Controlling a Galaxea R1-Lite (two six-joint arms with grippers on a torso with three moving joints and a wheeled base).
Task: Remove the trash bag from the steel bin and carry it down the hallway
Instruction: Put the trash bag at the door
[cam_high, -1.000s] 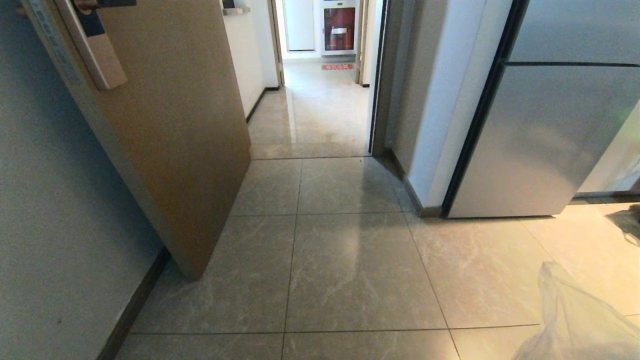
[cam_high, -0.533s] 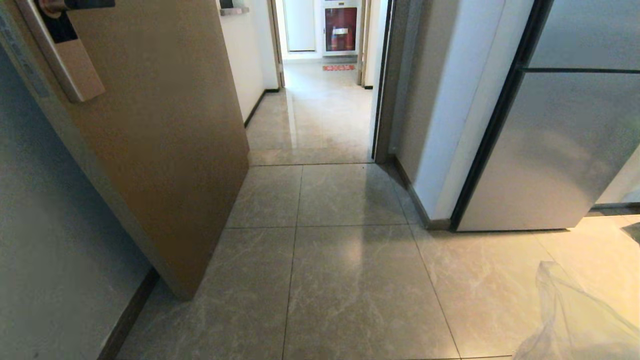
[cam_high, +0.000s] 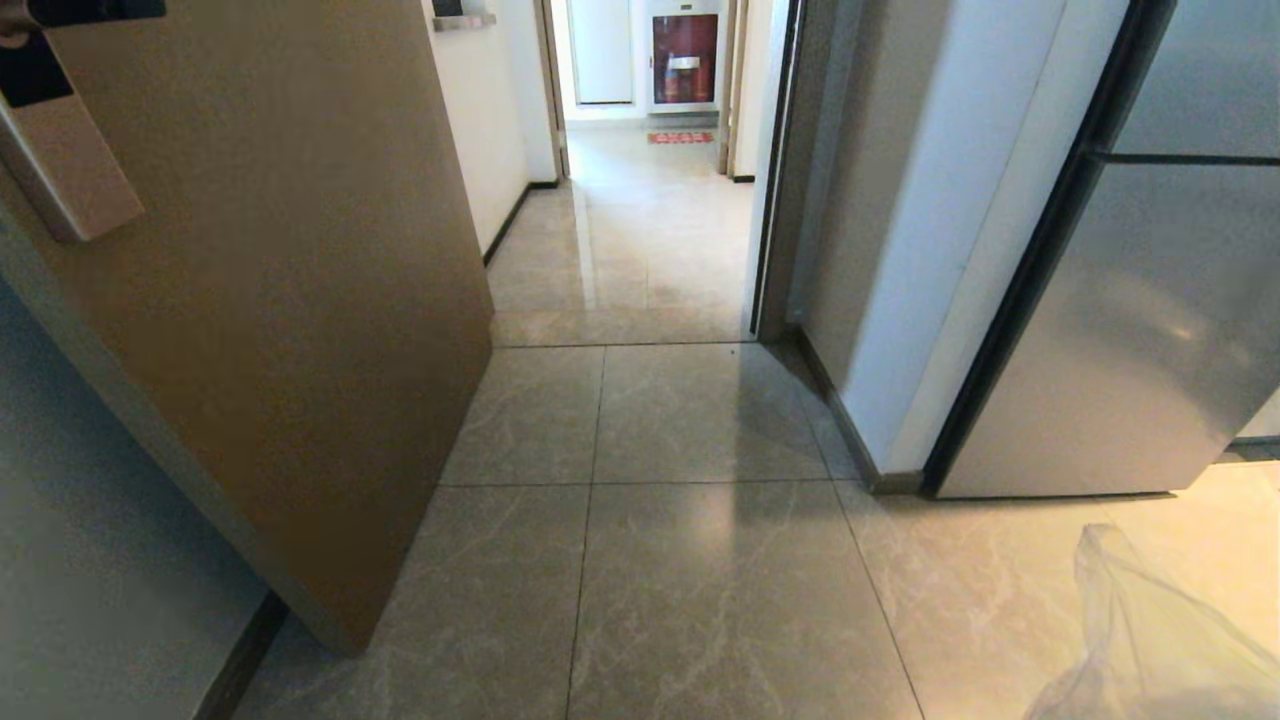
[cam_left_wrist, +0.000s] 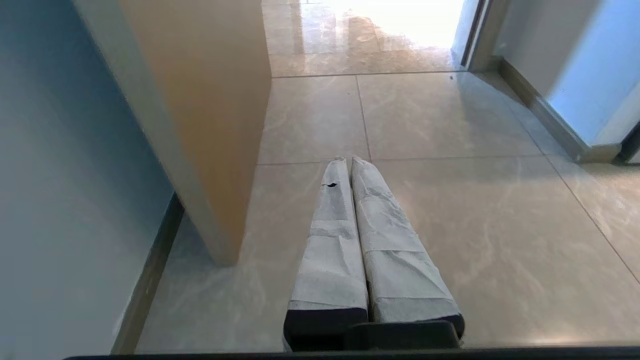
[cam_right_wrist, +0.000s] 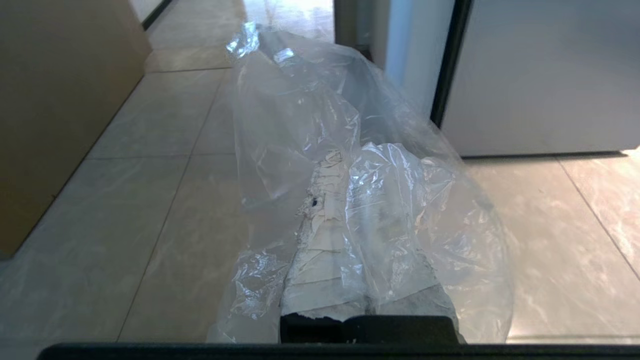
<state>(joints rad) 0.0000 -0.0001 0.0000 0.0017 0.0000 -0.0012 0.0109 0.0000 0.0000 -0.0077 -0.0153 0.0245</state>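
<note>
One thin, crinkly clear plastic trash bag (cam_right_wrist: 350, 165) is pinched in the closed right gripper (cam_right_wrist: 345, 165); the left gripper (cam_left_wrist: 348, 160), closed, holds nothing above one glossy grey-tiled hallway floor (cam_high: 700, 560).

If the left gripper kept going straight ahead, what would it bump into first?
Probably nothing soon. The shut left gripper points along bare floor toward the hallway; the brown door stands off to one side.

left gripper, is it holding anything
No, the left gripper is shut on nothing, with bare floor under it.
</note>
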